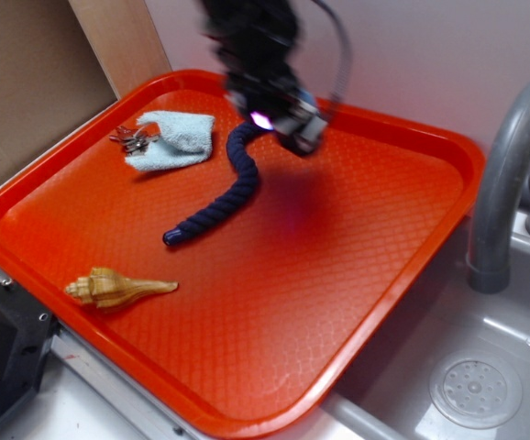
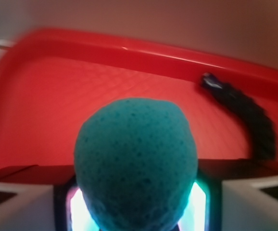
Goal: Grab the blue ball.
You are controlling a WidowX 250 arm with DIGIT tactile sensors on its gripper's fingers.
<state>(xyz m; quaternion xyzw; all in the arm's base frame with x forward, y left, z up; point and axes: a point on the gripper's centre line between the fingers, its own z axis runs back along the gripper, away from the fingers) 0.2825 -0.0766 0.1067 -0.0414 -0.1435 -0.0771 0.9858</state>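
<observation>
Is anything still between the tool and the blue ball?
Nothing visible. In the wrist view the blue ball sits between the tool's fingers, above the orange tray; the navy rope lies off to one side.

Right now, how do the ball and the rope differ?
The ball is round and light teal-blue; the rope is long, curved and dark navy. The ball sits between the gripper's fingers, filling the wrist view; the rope lies free on the tray. The ball looks like pitted foam, the rope thickly twisted. Both are soft, blue things.
</observation>
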